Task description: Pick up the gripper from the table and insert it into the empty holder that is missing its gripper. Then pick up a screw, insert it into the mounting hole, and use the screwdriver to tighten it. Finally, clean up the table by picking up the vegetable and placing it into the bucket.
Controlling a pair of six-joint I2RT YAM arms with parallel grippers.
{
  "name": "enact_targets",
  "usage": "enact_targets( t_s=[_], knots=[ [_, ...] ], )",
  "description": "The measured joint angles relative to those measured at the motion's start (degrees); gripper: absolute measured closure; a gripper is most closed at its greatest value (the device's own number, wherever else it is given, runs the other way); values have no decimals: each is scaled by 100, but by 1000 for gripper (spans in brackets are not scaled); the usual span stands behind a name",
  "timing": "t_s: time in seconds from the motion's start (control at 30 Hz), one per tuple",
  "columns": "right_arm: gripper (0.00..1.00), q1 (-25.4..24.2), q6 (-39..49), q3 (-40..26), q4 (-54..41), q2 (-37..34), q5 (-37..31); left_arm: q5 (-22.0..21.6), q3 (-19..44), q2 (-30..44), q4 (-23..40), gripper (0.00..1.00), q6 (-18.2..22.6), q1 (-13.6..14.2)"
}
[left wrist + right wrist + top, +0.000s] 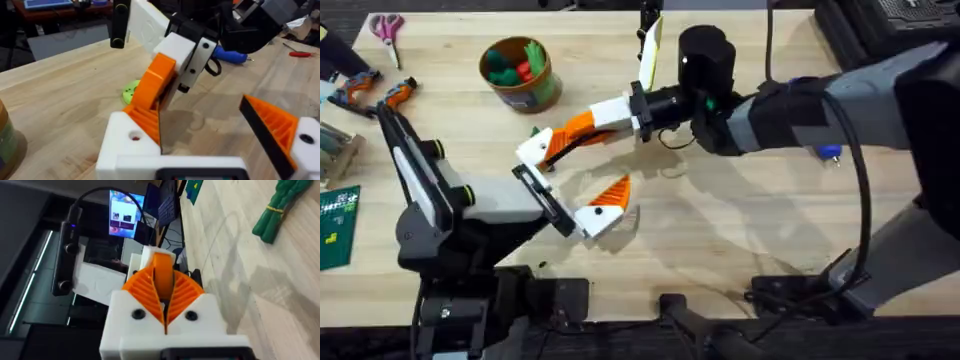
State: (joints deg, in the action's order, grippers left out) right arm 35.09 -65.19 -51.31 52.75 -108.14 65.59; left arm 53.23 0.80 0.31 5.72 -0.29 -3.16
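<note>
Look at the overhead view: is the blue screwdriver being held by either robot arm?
No. The blue screwdriver lies on the table beside the right arm, while the right gripper is clamped on the orange fingertip.

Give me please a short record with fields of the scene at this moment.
right gripper: shut on the gripper
left gripper: open, an orange tip at each finger, one still held by the right gripper
the empty holder: the held part meets it; whether seated, cannot tell
the screwdriver: lying on the table
the bucket: upright, toy vegetables inside
</note>
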Motion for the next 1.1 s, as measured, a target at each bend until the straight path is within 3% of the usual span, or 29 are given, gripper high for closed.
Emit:
enact_targets(
  t_s=[0.3,0.5,0.67,0.8,0.9,1.0,1.03,1.1],
  knots=[
    [898,-7,-4,0,-4,0,91,35,2,-1,2,28,1,0],
    [765,-4,2,0,4,0,298,389,4,-1,33,28,1,83],
    [711,-52,0,0,20,0,477,586,4,0,57,28,1,120],
    [600,-121,2,0,32,0,627,658,4,-1,68,29,0,120],
    [505,-184,3,0,37,0,717,694,4,-1,72,29,1,120],
    [105,-292,85,0,34,1,801,704,4,-1,72,28,-1,120],
    [33,-350,156,0,40,0,820,704,4,-1,72,28,-1,120],
    [11,-501,328,0,0,0,837,704,4,-1,72,28,1,120]
  ],
)
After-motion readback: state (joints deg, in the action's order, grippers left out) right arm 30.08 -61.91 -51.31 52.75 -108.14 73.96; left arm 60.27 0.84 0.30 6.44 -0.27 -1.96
